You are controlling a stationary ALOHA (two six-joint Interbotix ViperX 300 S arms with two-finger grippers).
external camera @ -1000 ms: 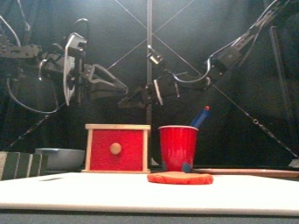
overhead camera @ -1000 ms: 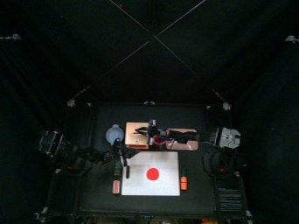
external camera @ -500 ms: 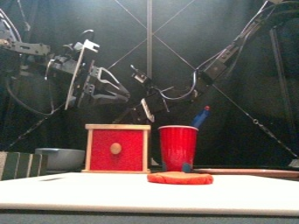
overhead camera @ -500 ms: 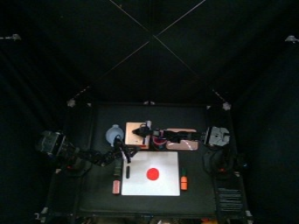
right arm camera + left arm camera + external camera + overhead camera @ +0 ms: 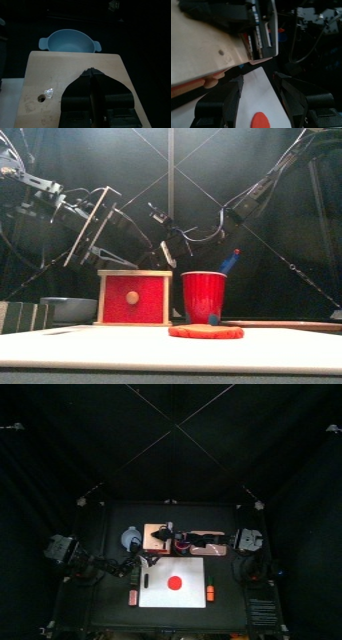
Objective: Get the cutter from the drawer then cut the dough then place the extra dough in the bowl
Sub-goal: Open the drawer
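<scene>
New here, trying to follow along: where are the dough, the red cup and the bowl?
red dough disc (image 5: pixel 206 331), front view, its side edge.
red cup (image 5: pixel 203 296), front view, its front wall.
blue-grey bowl (image 5: pixel 70 42), right wrist view, its inside.

Wooden box under right pincer: pale bare wood, matt, faint stains. Bowl beyond pincer: blue-grey plastic, smooth, matt. Drawer front: red, smooth, slight sheen. Cup: glossy red plastic. Dough: red, matt, soft-looking. Cutting board below left pincer: white, smooth, matt.
</scene>
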